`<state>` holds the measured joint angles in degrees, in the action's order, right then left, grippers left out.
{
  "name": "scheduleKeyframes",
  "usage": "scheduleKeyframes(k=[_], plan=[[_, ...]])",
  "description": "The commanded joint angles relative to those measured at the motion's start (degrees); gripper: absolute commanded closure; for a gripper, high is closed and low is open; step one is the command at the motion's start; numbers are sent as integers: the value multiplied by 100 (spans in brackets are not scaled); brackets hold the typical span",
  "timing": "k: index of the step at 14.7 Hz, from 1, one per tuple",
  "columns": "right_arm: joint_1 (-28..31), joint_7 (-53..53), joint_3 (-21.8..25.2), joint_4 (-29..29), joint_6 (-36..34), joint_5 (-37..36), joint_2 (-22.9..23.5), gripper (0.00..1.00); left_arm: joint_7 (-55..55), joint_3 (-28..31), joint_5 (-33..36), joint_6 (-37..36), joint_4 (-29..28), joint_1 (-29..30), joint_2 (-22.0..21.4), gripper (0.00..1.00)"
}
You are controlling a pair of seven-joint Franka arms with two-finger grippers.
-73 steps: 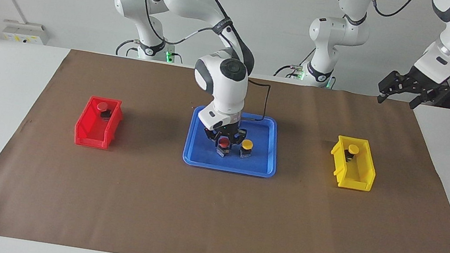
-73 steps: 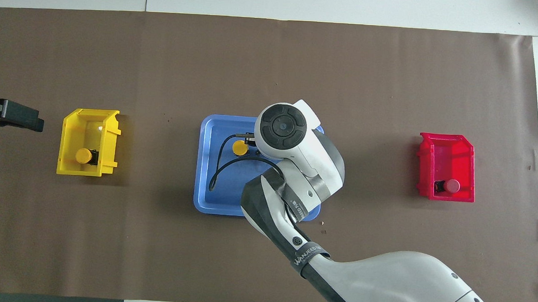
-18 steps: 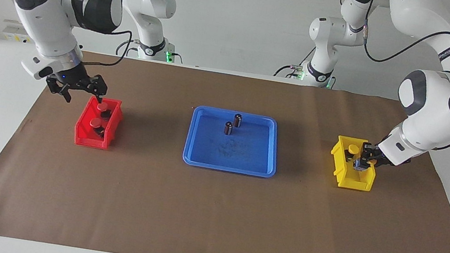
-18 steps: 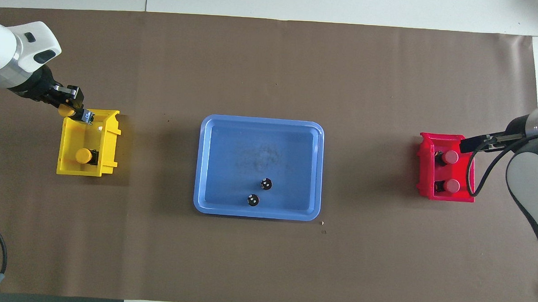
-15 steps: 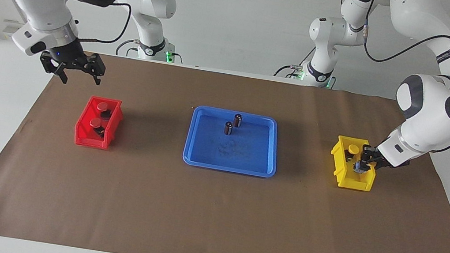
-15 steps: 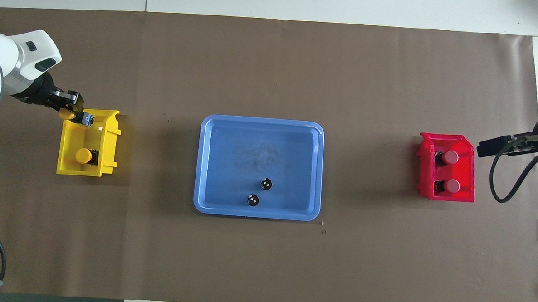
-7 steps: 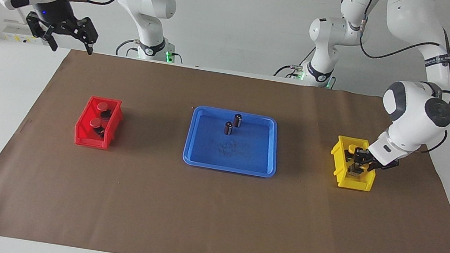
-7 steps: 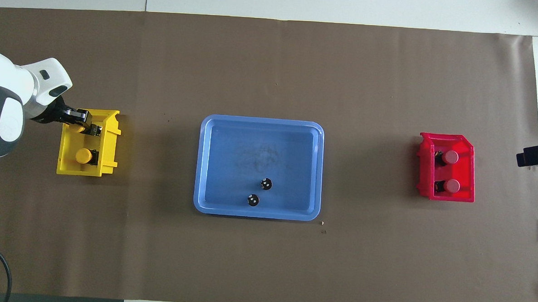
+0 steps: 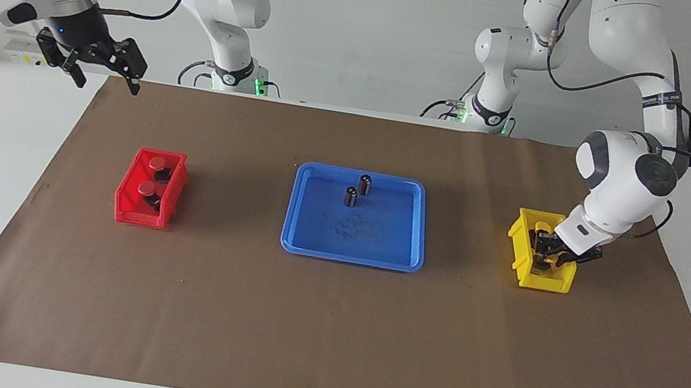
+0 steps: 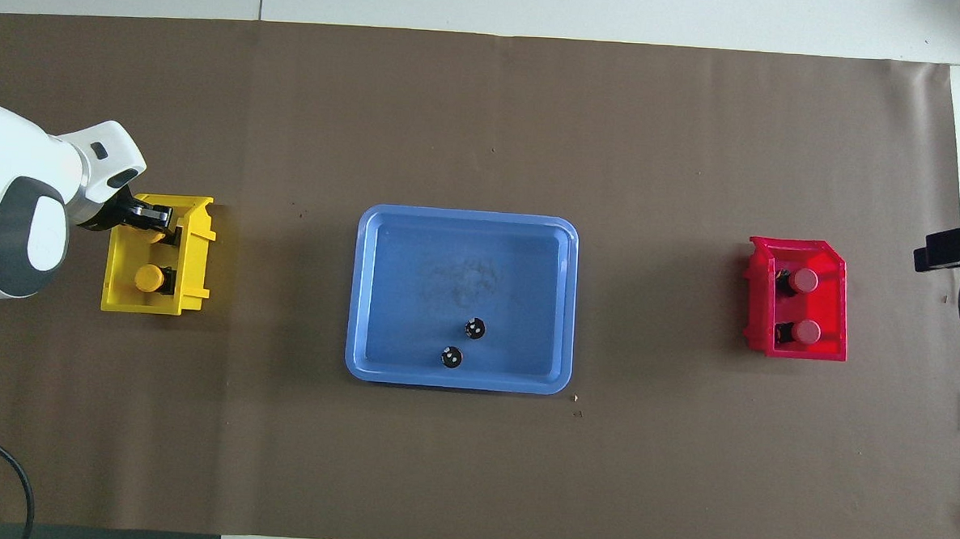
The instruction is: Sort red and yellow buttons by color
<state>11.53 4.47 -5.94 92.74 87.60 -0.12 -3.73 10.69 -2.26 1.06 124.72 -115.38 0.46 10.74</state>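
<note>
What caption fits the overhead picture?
Left gripper in yellow bin; two red buttons in red bin.

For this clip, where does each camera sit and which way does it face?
Facing view: high across the table, facing the robots; shows most of both arms, bases at top, left end effector in the yellow bin.
Overhead view: above the robots' end, looking steeply down; shows the left wrist and right end effector.
Shared: blue tray, red bin, half a turn apart.

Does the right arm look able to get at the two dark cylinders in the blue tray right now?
Probably yes. The right gripper hangs open and empty in the air, above the table's edge at its own end. The two dark cylinders stand upright in the blue tray with nothing over them, and the left gripper is down in the yellow bin.
</note>
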Motion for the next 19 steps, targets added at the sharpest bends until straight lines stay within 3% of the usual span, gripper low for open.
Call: scheduleKeyframes(k=[1, 3, 8, 11, 13, 19], plan=[[51, -122, -21, 42, 20, -41, -4, 0, -41, -11, 131, 158, -160, 42, -125, 47], [86, -122, -30, 113, 82, -41, -66, 0, -49, -11, 131, 123, -143, 33, -125, 40], [16, -149, -38, 122, 99, -41, -66, 0, -58, -11, 131, -131, 58, 16, -125, 40], [16, -350, -38, 122, 100, -41, -66, 0, -67, -11, 122, -807, 602, -2, -81, 37], [25, -351, -38, 113, 91, -41, -66, 0, -32, -11, 131, -1298, 980, -28, -99, 0], [16, -351, -38, 113, 64, -41, -66, 0, -137, -64, 8, -3443, 2879, -116, -283, 0]])
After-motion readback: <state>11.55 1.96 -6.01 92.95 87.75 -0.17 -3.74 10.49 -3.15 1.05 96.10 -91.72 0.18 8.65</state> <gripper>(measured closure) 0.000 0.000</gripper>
